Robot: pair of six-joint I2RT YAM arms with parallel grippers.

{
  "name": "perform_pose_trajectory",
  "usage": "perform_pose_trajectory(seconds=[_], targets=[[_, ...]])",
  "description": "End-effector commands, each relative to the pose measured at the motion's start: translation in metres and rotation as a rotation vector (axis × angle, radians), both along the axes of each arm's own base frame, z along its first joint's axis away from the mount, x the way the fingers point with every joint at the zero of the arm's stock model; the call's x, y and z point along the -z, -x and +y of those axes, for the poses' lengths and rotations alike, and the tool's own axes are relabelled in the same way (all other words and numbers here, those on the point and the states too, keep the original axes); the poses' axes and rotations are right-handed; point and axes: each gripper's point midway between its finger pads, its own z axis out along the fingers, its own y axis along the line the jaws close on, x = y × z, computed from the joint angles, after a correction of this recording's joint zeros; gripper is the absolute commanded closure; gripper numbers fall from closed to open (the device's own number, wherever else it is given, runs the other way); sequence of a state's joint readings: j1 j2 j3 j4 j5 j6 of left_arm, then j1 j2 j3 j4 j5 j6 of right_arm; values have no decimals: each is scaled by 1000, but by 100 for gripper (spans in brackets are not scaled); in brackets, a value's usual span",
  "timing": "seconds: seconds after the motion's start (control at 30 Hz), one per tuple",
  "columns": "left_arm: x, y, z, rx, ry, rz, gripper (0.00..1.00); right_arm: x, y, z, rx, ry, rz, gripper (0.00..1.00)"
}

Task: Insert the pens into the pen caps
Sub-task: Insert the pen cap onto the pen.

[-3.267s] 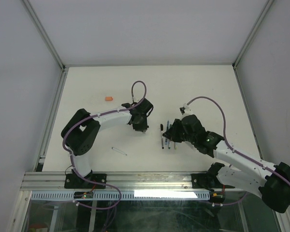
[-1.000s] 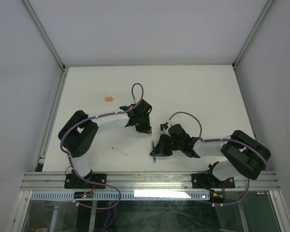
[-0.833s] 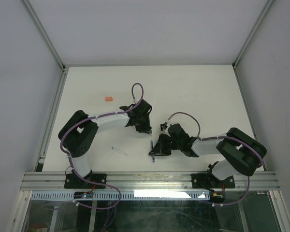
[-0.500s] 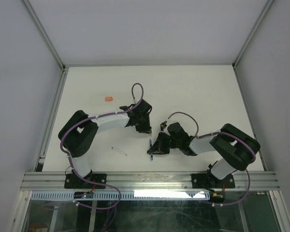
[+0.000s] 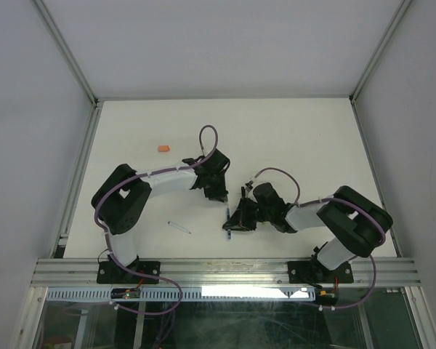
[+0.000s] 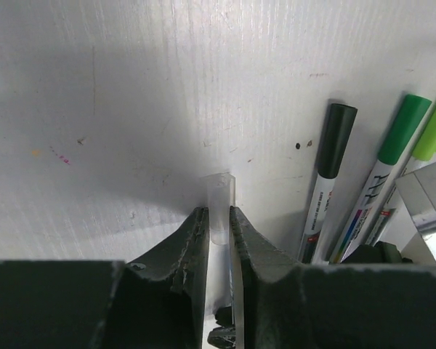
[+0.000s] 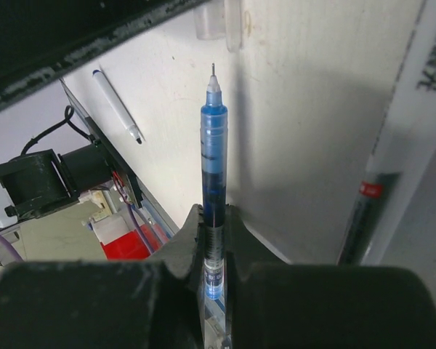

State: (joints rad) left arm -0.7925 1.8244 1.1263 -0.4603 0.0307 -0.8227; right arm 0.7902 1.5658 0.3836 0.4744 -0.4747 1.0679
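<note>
The uncapped blue pen (image 7: 211, 182) points its fine tip at the open end of the clear cap (image 6: 219, 207), just apart from it. Three capped pens (image 6: 374, 193) lie side by side; an orange cap (image 5: 163, 149) lies alone.

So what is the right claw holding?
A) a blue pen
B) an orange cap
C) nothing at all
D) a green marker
A: in the right wrist view the right claw is clamped on a blue pen, whose fine tip sticks out past the fingers.
</note>
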Motion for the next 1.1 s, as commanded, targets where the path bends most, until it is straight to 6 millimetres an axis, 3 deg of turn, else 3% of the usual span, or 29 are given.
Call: perform_pose_trajectory(seconds=[0.0, 0.4, 0.9, 1.07], targets=[[-7, -11, -5, 4, -35, -27, 82, -12, -3, -2, -4, 12, -32, 100], [17, -10, 11, 38, -260, -1, 81, -18, 1, -20, -7, 73, -93, 100], [47, 14, 37, 147, -551, 62, 77, -19, 0, -24, 2, 90, -107, 100], [56, 19, 38, 165, -562, 81, 84, -18, 0, -24, 3, 94, -110, 100]])
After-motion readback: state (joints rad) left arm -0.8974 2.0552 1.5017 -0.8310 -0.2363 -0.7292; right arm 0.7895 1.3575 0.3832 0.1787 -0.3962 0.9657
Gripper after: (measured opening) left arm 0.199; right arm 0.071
